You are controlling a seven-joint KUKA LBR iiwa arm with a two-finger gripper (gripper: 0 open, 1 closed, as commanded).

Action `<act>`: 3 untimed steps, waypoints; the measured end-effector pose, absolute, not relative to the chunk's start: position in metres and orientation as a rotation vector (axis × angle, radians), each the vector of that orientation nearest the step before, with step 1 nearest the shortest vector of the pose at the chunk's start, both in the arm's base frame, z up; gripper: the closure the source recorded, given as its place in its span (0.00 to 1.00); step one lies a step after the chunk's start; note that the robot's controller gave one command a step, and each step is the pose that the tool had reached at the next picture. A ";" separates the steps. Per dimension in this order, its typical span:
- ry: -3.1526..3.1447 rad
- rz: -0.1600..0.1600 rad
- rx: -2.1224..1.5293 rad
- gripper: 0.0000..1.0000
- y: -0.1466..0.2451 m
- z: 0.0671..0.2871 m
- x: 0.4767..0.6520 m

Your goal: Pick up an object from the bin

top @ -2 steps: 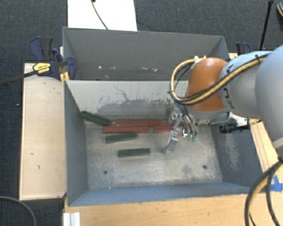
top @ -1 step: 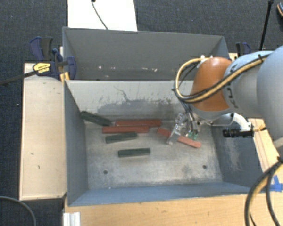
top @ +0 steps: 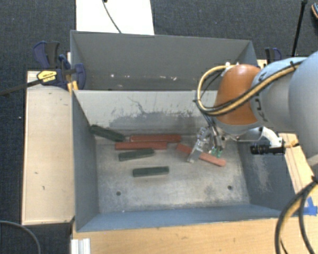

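Arm (top: 291, 97) is hanging over bin (top: 159, 62).
Fingers (top: 200, 145) are hovering beside red block (top: 212, 160), perhaps aiming; spread or pinching, cannot tell.

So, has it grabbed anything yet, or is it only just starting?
About midway, I'd say. Done: the gripper is down inside the bin. In hand: it sits right over one long red block, right of the middle; whether it grips it, I cannot tell. Left: lifting one out. The brown bars and green bars lie untouched on the floor.
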State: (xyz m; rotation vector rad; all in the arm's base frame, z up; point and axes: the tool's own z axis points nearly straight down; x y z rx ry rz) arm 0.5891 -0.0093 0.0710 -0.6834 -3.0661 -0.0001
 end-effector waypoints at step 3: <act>-3.067 -0.001 -0.680 1.00 -0.009 0.102 0.588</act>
